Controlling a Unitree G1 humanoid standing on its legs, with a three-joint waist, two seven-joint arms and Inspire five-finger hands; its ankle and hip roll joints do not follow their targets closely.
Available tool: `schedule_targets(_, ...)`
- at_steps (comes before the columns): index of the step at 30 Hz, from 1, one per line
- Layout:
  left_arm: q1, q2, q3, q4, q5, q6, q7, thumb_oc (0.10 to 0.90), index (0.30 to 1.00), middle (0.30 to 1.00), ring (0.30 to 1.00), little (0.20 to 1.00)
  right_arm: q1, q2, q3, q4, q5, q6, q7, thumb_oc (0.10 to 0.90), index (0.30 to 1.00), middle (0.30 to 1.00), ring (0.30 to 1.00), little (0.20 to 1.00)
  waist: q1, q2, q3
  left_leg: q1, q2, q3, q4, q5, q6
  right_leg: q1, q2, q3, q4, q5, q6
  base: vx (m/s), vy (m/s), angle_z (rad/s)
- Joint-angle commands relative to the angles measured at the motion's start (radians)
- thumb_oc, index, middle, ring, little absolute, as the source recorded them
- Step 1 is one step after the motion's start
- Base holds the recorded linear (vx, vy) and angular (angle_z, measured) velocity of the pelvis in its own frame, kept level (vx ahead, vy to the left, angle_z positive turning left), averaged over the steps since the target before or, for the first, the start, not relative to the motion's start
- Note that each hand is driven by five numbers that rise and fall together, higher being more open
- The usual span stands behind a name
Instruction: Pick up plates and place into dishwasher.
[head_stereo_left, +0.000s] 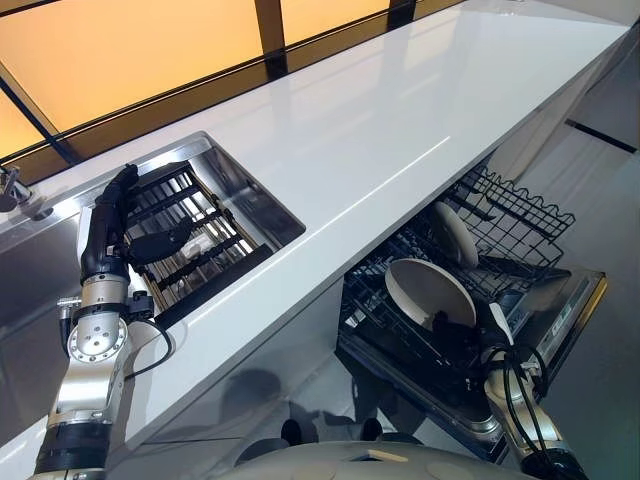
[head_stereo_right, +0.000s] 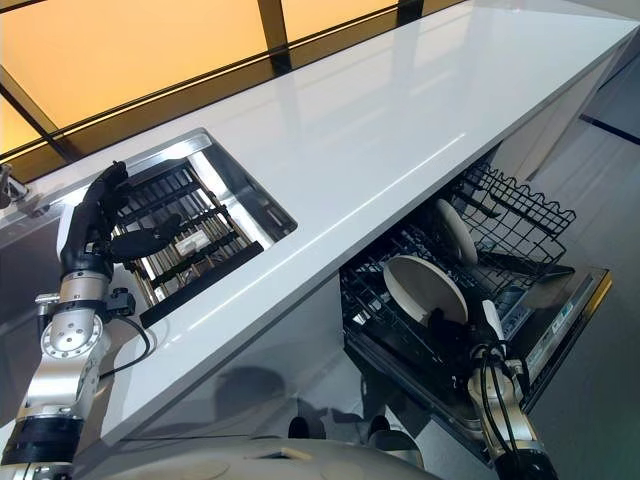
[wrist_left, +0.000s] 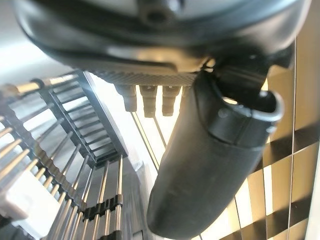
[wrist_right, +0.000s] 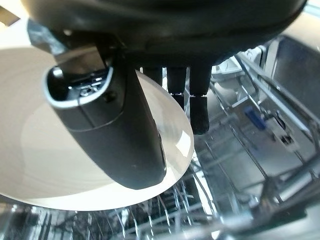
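Right hand (head_stereo_left: 455, 335) pinching round cream plate (head_stereo_left: 428, 290) upright in black wire dishwasher rack (head_stereo_left: 520, 215) below glossy white table (head_stereo_left: 400, 120), beside another cream plate (head_stereo_left: 455, 232); left hand (head_stereo_left: 125, 225) relaxed, straight-fingered, over steel sink rack (head_stereo_left: 200, 240).

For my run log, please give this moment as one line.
right hand: pinching round cream plate over black wire dishwasher rack | left hand: open above steel sink | second plate: racked

At the dishwasher rack
The right hand (head_stereo_left: 462, 335) covers the plate's (head_stereo_left: 425, 288) lower rim; its fingers grip it.
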Motion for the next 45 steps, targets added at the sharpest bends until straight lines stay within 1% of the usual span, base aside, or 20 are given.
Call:
schedule_targets(1, -0.105, 0.067, 0.041, -0.019, -0.016, -0.094, 0.024, 0.8, 0.9, 0.9, 0.9, 0.9, -0.123, -0.01, -0.005, -0.032, -0.05, -0.054, -0.061, 0.1, 0.3, 0.3, 0.3, 0.2, 0.009, 0.005, -0.025, 0.006, -0.063, 0.009, 0.002, -0.105, 0.041, -0.019, 0.038, -0.071, 0.081, -0.087, 0.034, 0.01, -0.002, 0.08)
schedule_targets(13, -0.123, 0.064, 0.001, -0.022, -0.025, -0.081, 0.005, 0.8, 0.9, 0.9, 0.9, 0.9, -0.165, -0.005, 0.07, 0.028, -0.081, -0.01, -0.086, 0.1, 0.3, 0.3, 0.3, 0.2, 0.03, 0.008, -0.024, 0.01, -0.063, -0.002, 0.002, -0.104, 0.038, -0.008, 0.036, -0.087, 0.081, -0.092, 0.031, 0.01, -0.001, 0.05)
schedule_targets(19, -0.135, 0.059, -0.02, -0.023, -0.024, -0.077, -0.001, 0.8, 0.9, 0.9, 0.9, 0.9, -0.185, -0.002, 0.102, 0.044, -0.093, 0.027, -0.083, 0.1, 0.3, 0.3, 0.3, 0.2, 0.038, 0.008, -0.024, 0.012, -0.064, -0.01, 0.002, -0.103, 0.037, -0.003, 0.036, -0.091, 0.08, -0.094, 0.029, 0.01, -0.002, 0.03)
schedule_targets(20, -0.136, 0.058, -0.023, -0.023, -0.023, -0.076, -0.004, 0.8, 0.9, 0.9, 0.9, 0.9, -0.188, -0.001, 0.107, 0.048, -0.097, 0.037, -0.076, 0.322, 0.491, 0.491, 0.491, 0.422, 0.04, 0.008, -0.024, 0.012, -0.064, -0.011, 0.002, -0.103, 0.037, -0.002, 0.036, -0.092, 0.08, -0.094, 0.028, 0.01, 0.002, 0.05)
schedule_targets(21, -0.138, 0.057, -0.026, -0.023, -0.023, -0.075, -0.007, 0.8, 0.9, 0.9, 0.9, 0.9, -0.191, -0.001, 0.112, 0.054, -0.097, 0.043, -0.069, 0.597, 0.726, 0.726, 0.726, 0.697, 0.041, 0.008, -0.024, 0.013, -0.064, -0.012, 0.002, -0.103, 0.037, 0.0, 0.036, -0.093, 0.08, -0.094, 0.028, 0.01, 0.0, 0.07)
schedule_targets(22, -0.14, 0.059, -0.027, -0.023, -0.024, -0.073, -0.009, 0.8, 0.9, 0.9, 0.9, 0.9, -0.193, -0.001, 0.115, 0.061, -0.097, 0.045, -0.065, 0.8, 0.9, 0.9, 0.9, 0.9, 0.042, 0.008, -0.023, 0.013, -0.063, -0.012, 0.002, -0.102, 0.037, 0.0, 0.036, -0.094, 0.08, -0.094, 0.027, 0.01, -0.001, 0.07)
schedule_targets(26, -0.143, 0.06, -0.033, -0.027, -0.026, -0.067, -0.014, 0.8, 0.9, 0.9, 0.9, 0.9, -0.197, -0.001, 0.127, 0.061, -0.098, 0.046, -0.058, 0.8, 0.9, 0.9, 0.9, 0.9, 0.045, 0.008, -0.022, 0.014, -0.063, -0.016, 0.002, -0.101, 0.037, 0.003, 0.036, -0.096, 0.08, -0.095, 0.026, 0.0, -0.001, 0.01)
schedule_targets(32, -0.134, 0.053, -0.036, -0.033, -0.028, -0.074, -0.013, 0.8, 0.9, 0.9, 0.9, 0.9, -0.192, -0.002, 0.13, 0.003, -0.116, 0.04, -0.047, 0.8, 0.9, 0.9, 0.9, 0.9, 0.042, 0.007, -0.018, 0.016, -0.062, -0.016, 0.002, -0.099, 0.037, 0.003, 0.036, -0.095, 0.084, -0.096, 0.026, 0.0, 0.0, 0.0)
schedule_targets(41, -0.124, 0.04, -0.033, -0.026, -0.022, -0.086, -0.016, 0.8, 0.9, 0.9, 0.9, 0.9, -0.185, -0.013, 0.098, -0.091, -0.097, -0.011, -0.054, 0.8, 0.9, 0.9, 0.9, 0.9, 0.03, 0.01, -0.013, 0.019, -0.061, -0.011, 0.002, -0.098, 0.039, 0.001, 0.037, -0.086, 0.087, -0.097, 0.026, 0.0, 0.0, 0.0)
schedule_targets(45, -0.117, 0.032, -0.031, -0.023, -0.021, -0.092, -0.012, 0.8, 0.9, 0.9, 0.9, 0.9, -0.179, -0.016, 0.07, -0.142, -0.07, -0.056, -0.082, 0.8, 0.9, 0.9, 0.9, 0.9, 0.024, 0.011, -0.012, 0.02, -0.06, -0.005, 0.002, -0.099, 0.039, 0.0, 0.037, -0.082, 0.089, -0.097, 0.027, 0.0, 0.0, 0.0)
